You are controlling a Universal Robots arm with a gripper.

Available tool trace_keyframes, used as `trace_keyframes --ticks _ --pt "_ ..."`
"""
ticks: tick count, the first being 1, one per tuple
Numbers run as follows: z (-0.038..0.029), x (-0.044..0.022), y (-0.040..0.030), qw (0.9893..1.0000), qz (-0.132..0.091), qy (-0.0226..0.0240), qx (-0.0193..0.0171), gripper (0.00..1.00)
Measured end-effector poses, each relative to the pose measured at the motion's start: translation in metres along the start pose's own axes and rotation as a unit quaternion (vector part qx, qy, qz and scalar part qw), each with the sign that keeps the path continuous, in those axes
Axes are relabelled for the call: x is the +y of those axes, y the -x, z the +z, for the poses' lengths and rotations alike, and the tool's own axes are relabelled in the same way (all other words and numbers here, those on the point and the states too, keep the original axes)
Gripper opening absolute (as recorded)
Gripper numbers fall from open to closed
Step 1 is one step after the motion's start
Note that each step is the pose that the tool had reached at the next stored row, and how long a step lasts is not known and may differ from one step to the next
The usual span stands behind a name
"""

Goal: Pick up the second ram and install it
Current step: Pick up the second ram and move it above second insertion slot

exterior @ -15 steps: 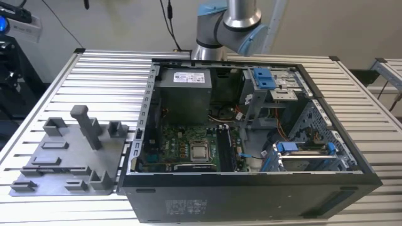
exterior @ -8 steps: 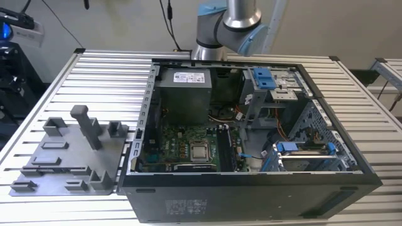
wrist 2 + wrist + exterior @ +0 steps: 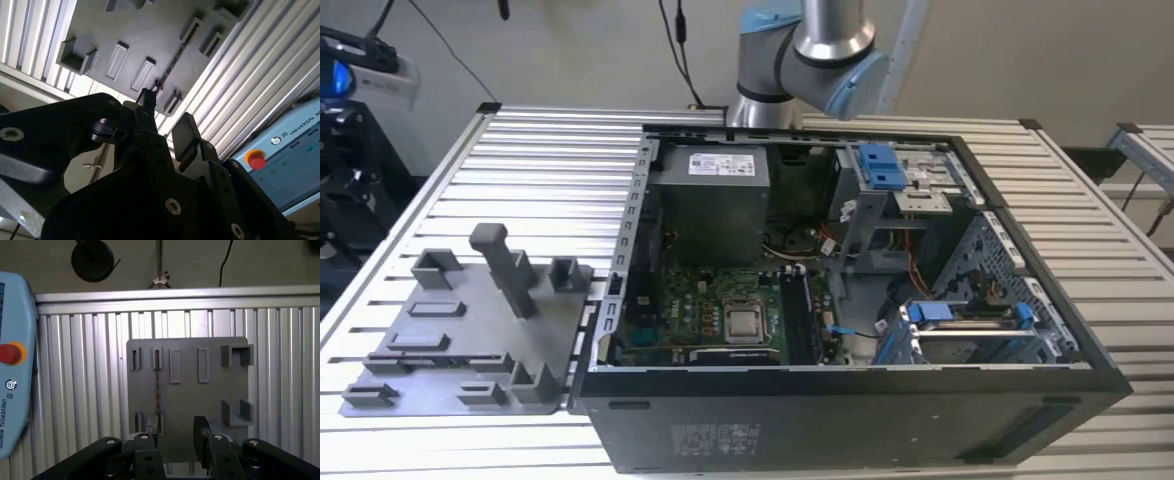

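Second ram (image 3: 157, 385) stands on edge in fixture plate (image 3: 190, 395), plate at 9 o'clock of computer case (image 3: 854, 400) in exterior view. Gripper (image 3: 176, 432) hovers near, jaws spread, empty. Ram probably light, stiff, fragile: pinch flat faces mid-length.

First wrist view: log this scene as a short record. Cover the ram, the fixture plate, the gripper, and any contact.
second ram: on edge in the slots of the fixture plate, seen as a thin dark line
fixture plate: grey, lying flat on the slatted table
gripper: open, held off the plate, nothing between its fingers
contact: none visible between gripper and ram
task state: ram not yet picked up
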State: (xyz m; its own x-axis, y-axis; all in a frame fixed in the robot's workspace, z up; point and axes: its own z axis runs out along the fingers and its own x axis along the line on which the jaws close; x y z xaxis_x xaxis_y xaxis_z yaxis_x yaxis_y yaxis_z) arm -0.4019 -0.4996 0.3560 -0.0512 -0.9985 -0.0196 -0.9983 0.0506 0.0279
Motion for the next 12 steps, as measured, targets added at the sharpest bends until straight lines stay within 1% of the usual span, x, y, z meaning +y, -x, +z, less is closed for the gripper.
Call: trace_keyframes --ticks 12 --pt "0.0085 -0.0002 -0.0002 1.0 -0.003 0.0 -0.0001 0.42"
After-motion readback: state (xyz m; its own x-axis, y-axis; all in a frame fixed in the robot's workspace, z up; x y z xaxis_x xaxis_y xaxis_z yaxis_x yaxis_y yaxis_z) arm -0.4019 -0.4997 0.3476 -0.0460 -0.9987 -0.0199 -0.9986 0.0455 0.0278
